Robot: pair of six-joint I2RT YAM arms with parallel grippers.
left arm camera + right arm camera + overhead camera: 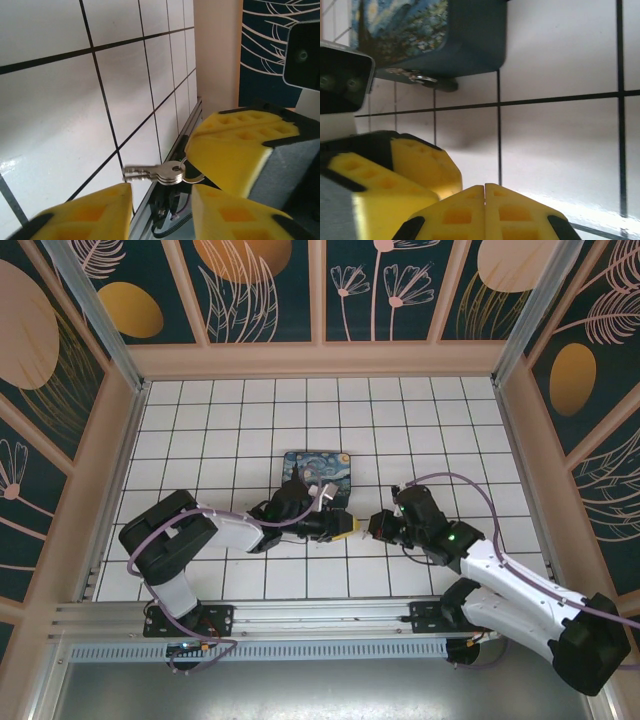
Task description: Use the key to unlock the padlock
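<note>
Okay, biggest things first. I have the white tiled floor [230, 420] across the whole cell, and both arms are folded in toward its middle. The left arm [190, 535] reaches in from the left and the right arm [520, 590] from the right.

Between them, a little farther back, sits the swirl-painted box [315, 468]. The two grippers meet nose to nose just on the near side of its right corner. The left gripper [345, 528] points right, and the right gripper [378, 524] points left, straight at it.

On the right wrist camera my own yellow pads [465, 215] are pressed flat together with no gap, so that one is clenched. The box fills the top of this view. At its lower edge I make out the padlock [432, 82], a small dark lump with a bit of silver, too blurred to say more. It is well apart from both grippers.

Now the left wrist camera. The key [152, 173] hangs clear of the floor, and its ring [196, 178] runs in under the tip of the right gripper, which pinches it. My left fingers [100, 210] stand apart and are not clamped on anything. The key lies just beyond their tips, in line with the gap, its blade above the left-hand pad.
</note>
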